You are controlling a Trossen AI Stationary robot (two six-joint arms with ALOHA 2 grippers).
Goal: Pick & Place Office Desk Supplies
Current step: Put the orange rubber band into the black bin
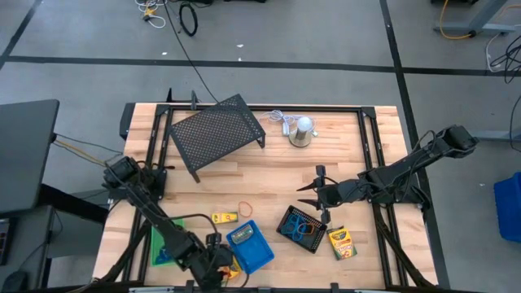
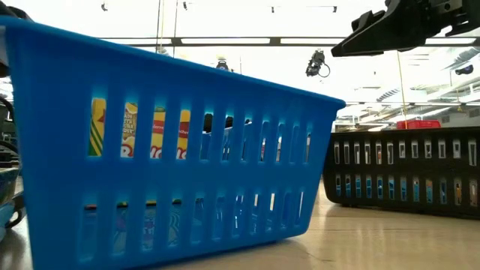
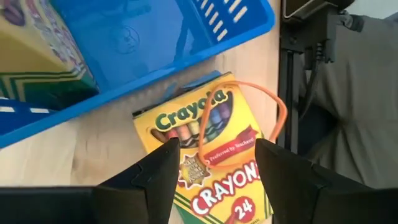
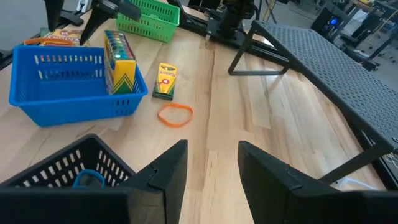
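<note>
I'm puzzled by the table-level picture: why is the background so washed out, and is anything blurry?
Low view: bright ceiling lights bleach the room behind the blue basket, which looms large and slightly soft. Left wrist view: the crayon box is sharp; the dark fingers look blurred.

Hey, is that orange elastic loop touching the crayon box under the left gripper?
Touching. The left wrist view shows the orange loop lying across the crayon box.

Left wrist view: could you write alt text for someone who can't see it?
A Crayola crayon box lies flat on the wooden table with an orange loop draped across it, framed between the left claw's two open dark fingers. A blue tray sits just beyond, holding another crayon box.
</note>
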